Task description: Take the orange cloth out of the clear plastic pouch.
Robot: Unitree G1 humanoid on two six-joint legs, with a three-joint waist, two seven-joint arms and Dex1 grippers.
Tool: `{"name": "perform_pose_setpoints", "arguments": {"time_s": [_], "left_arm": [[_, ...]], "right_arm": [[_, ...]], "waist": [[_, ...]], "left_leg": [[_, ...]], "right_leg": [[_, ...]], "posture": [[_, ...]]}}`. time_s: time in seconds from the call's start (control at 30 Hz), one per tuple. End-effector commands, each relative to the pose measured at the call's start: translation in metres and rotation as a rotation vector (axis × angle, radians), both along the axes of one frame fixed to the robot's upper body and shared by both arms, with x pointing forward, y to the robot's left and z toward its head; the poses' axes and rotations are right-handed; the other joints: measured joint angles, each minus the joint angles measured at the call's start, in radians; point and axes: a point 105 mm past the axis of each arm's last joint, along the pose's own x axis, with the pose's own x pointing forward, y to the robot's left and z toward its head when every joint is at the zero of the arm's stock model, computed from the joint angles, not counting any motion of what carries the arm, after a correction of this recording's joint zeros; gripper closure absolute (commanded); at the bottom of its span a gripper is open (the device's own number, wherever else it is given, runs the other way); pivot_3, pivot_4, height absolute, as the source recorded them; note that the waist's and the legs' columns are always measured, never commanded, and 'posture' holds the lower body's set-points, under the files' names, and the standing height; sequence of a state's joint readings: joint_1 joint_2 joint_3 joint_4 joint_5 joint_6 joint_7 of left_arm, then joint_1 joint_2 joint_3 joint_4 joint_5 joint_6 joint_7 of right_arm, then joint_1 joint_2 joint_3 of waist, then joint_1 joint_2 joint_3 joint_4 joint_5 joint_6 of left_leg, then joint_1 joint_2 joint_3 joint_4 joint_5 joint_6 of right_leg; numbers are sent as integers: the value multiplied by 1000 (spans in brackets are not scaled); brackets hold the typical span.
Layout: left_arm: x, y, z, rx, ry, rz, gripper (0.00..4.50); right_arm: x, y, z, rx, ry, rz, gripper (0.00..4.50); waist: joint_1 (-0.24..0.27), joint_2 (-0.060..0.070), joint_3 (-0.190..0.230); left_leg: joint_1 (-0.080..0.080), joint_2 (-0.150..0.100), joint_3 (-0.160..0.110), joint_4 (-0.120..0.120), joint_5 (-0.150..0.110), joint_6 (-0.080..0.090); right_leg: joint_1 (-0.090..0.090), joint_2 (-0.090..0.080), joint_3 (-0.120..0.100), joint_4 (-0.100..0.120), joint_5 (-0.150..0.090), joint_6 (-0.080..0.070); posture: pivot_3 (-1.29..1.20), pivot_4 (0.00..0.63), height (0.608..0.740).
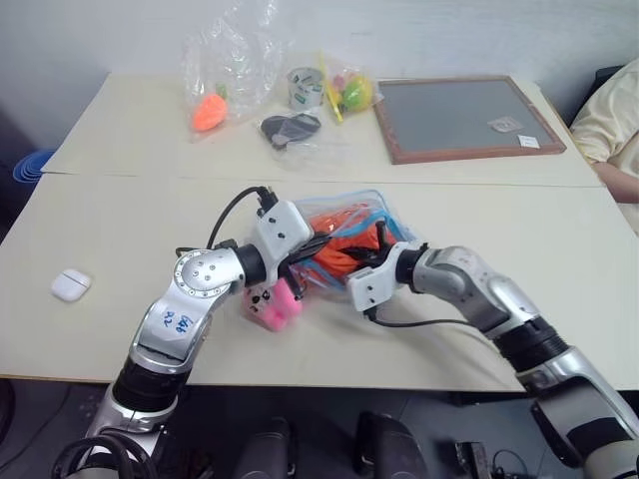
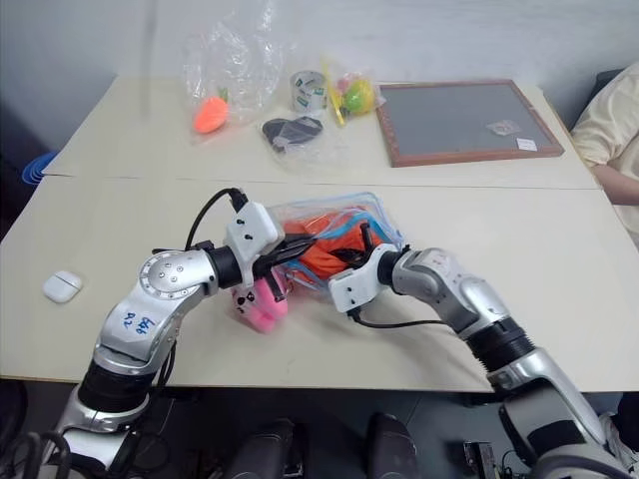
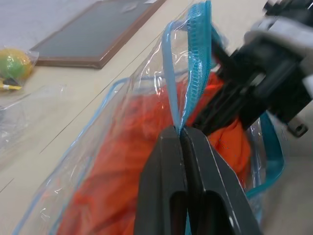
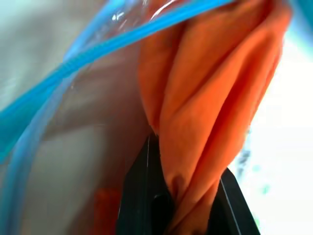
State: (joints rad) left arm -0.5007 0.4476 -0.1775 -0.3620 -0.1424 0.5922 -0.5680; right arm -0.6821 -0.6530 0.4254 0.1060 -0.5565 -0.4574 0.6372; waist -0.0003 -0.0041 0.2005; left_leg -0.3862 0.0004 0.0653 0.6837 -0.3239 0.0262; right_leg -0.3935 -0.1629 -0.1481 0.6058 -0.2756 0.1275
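Observation:
The clear plastic pouch [image 1: 387, 213] with light-blue zipper edging lies tilted up at the middle of the near table, with the orange cloth [image 1: 337, 251] bunched inside it. My left gripper [image 3: 183, 133] is shut on the pouch's blue zipper edge [image 3: 196, 58] and holds the mouth up. From the right, my right gripper [image 4: 188, 193] reaches into the pouch mouth and is shut on a fold of the orange cloth [image 4: 210, 98]. In the head views both grippers meet at the pouch's near end, left gripper [image 1: 306, 255] beside right gripper [image 1: 373, 245].
A pink plush [image 1: 272, 305] lies under my left wrist. A white earbud case [image 1: 70, 285] sits at the near left. On the far table are a wrinkly bag with a carrot toy [image 1: 209, 111], tape roll [image 1: 305, 88], and framed board [image 1: 464, 118]. A person's sleeve [image 1: 611, 120] shows at right.

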Motion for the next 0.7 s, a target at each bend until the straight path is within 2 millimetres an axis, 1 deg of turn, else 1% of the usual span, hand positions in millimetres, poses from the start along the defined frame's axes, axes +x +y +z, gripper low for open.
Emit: {"name": "perform_pose_setpoints", "arguments": {"time_s": [0.03, 0.2, 0.27, 0.3, 0.33, 0.4, 0.47, 0.5, 0.57, 0.63, 0.7], "left_arm": [[6, 2, 6, 6, -48, 29, 4500], [13, 0, 6, -2, -49, 37, 4500], [16, 1, 6, 18, -60, 37, 4500], [17, 2, 5, 27, -62, 38, 4500], [18, 5, 4, 35, -62, 40, 4500], [20, 12, 1, 55, -58, 47, 4500], [18, 17, -3, 80, -51, 34, 4500], [15, 19, -6, 100, -43, 12, 4500], [5, 18, -11, 130, -30, -52, 4500], [-5, 16, -13, 146, -23, -111, 4500], [-12, 15, -13, 162, -25, -151, 4500]], "right_arm": [[-22, 1, 27, 43, -44, 110, 4476], [-46, -15, 15, -51, -35, 239, 4476], [-49, -22, 19, -25, -5, 237, 4476], [-53, -29, 23, -19, 31, 235, 4476], [-56, -37, 26, -29, 67, 227, 4476], [-63, -64, 28, -133, 120, 201, 4476], [-62, -100, 30, -277, 173, 100, 4476], [-57, -119, 41, -314, 177, 23, 4476], [-51, -153, 69, -287, 241, -148, 4476], [-55, -174, 91, -189, 368, -271, 4476], [-57, -188, 106, -105, 456, -334, 4476]], "waist": [[0, 0, 0], [4, 0, 0], [3, 0, 0], [2, 0, 0], [2, 0, 0], [5, 0, 0], [9, 1, 0], [9, 1, 0], [9, 1, 1], [9, 2, 1], [7, 2, 1]], "left_leg": [[0, 0, 0, 0, 0, 0], [0, 0, 0, 0, 0, 0], [0, 0, 0, 0, 0, 0], [0, 0, 0, 0, 0, 0], [0, 0, 0, 0, 0, 0], [0, 0, 0, 0, 0, 0], [0, -1, 0, 0, 0, 1], [0, -1, 0, 0, 0, 1], [0, 0, 1, 0, 0, 1], [0, 0, 1, 0, 0, 1], [0, 1, 0, 0, 0, 1]], "right_leg": [[0, 0, 0, 0, 0, 0], [0, 0, 0, 0, 0, 0], [0, -1, 0, 0, 0, 0], [0, -1, 0, 0, 0, 0], [0, -1, -1, 0, 0, 0], [0, -1, -1, 0, 0, 0], [1, -1, -1, -1, 0, 0], [1, -1, -1, -1, 0, 0], [1, -1, -1, -1, 0, 0], [1, -1, -1, -1, 0, 0], [1, -1, -2, -2, 0, 0]], "posture": [[0, 150, 740], [0, 150, 740], [0, 150, 740], [0, 150, 740], [0, 150, 740], [0, 150, 740], [0, 150, 740], [0, 150, 740], [0, 150, 740], [0, 150, 740], [0, 150, 740]]}}
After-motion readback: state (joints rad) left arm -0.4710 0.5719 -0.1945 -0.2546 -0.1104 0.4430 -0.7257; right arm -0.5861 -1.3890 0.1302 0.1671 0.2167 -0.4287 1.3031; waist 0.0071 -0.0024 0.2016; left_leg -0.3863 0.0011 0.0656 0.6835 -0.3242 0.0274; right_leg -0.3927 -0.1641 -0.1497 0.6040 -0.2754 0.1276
